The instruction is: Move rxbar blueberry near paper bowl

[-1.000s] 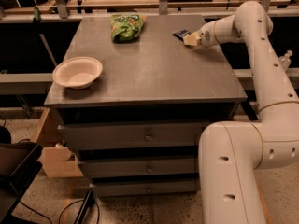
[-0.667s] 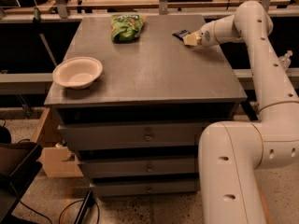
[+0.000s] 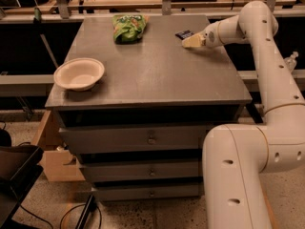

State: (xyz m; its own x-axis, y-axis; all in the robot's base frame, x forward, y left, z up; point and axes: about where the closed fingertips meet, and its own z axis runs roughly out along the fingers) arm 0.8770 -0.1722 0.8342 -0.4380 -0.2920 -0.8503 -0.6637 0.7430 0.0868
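The blue snack bar (image 3: 183, 34) lies at the far right of the grey drawer cabinet's top (image 3: 157, 75), beside the gripper (image 3: 190, 41), whose grip I cannot tell. The bowl (image 3: 78, 74) sits front left and the green bag (image 3: 127, 27) far back.

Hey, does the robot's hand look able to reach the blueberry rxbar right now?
Probably yes: the hand is right beside the rxbar blueberry at the far right of the table, with nothing between them; the chip bag lies well apart.
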